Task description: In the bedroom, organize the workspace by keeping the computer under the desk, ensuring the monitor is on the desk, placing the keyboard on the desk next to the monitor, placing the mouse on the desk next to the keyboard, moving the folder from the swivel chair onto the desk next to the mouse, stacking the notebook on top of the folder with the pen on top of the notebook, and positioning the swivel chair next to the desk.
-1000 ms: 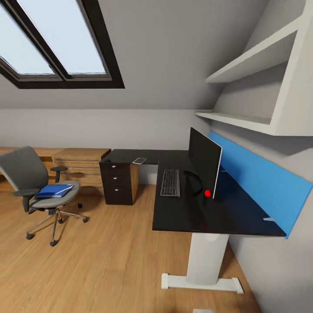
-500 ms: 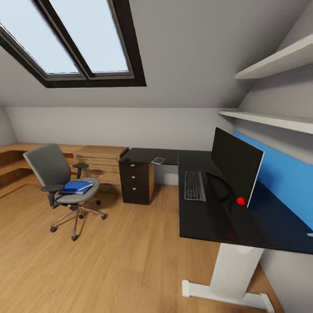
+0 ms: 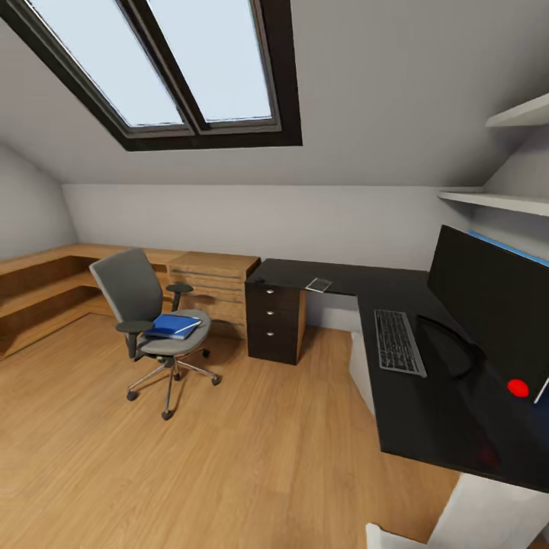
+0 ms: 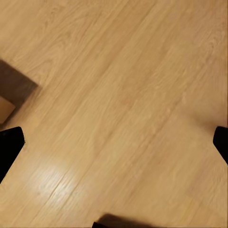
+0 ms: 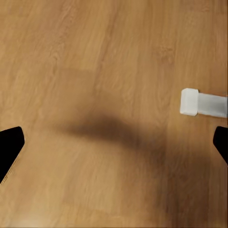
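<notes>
The grey swivel chair point(image 3: 149, 316) stands on the wooden floor left of the black desk point(image 3: 427, 427), and the blue folder point(image 3: 174, 326) lies on its seat. On the desk, the black monitor point(image 3: 488, 293) stands upright with the keyboard point(image 3: 398, 341) in front of it. A small flat grey thing point(image 3: 319, 284), perhaps the notebook, lies on the desk's far wing. The white computer shows under the desk; mouse and pen are out of view. My left gripper point(image 4: 114, 145) is open over bare floor. My right gripper point(image 5: 114, 145) is open over floor near the desk's white foot point(image 5: 204, 103).
A black drawer unit point(image 3: 276, 322) holds up the desk's far wing, with a light wooden dresser point(image 3: 217, 290) beside it. Low wooden shelving point(image 3: 38, 293) runs along the left wall. A red dot point(image 3: 518, 387) shows by the monitor's lower edge. Open floor lies between chair and desk.
The head camera has swung left, so desk, monitor and chair sit further right in the picture. The things themselves have not moved.
</notes>
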Controlling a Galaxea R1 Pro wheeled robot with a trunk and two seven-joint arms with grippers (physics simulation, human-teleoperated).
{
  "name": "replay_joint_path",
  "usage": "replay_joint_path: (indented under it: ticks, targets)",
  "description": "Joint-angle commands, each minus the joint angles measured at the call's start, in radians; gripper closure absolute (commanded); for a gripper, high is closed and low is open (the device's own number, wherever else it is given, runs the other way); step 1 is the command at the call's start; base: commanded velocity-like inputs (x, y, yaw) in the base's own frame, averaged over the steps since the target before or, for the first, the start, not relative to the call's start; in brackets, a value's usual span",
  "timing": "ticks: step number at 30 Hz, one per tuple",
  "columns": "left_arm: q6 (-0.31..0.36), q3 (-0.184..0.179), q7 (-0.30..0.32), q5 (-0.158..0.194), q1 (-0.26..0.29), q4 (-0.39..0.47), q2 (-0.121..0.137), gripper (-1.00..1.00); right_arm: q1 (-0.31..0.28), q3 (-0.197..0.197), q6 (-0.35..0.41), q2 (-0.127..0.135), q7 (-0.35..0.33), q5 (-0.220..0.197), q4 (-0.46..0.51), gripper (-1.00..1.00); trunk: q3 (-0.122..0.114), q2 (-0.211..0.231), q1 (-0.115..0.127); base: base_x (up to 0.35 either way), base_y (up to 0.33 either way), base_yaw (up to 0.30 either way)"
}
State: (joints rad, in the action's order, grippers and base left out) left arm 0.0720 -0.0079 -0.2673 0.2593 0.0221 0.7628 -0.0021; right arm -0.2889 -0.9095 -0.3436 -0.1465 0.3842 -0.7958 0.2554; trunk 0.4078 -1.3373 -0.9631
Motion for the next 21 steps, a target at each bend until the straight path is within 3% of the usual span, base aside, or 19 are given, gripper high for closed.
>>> replay_joint_path:
  ticks: [1,5,17,21]
  targets:
    - [0.001,-0.001,-0.004,0.005,0.001,0.001,0.000,-1.00,-0.001,-0.009,-0.005,0.000,0.005,0.001,0.000,-1.00,0.002,-0.001,-0.001,0.290,0.203,0.166]
    - [-0.021,-0.003,-0.003,0.003,0.000,0.001,-0.002,-1.00,-0.001,-0.009,-0.005,-0.001,0.005,0.064,-0.013,-1.00,0.007,-0.001,-0.001,0.308,0.160,0.147]
    - [-0.025,-0.002,-0.004,0.003,0.000,0.001,-0.003,-1.00,-0.001,-0.012,-0.029,0.000,0.004,0.081,-0.023,-1.00,0.016,-0.001,-0.001,0.321,0.105,0.074]
    - [-0.026,-0.002,-0.004,0.003,0.001,0.001,-0.003,-1.00,-0.001,-0.016,-0.051,0.002,0.004,0.108,-0.027,-1.00,0.016,-0.001,-0.001,0.329,0.015,0.005]
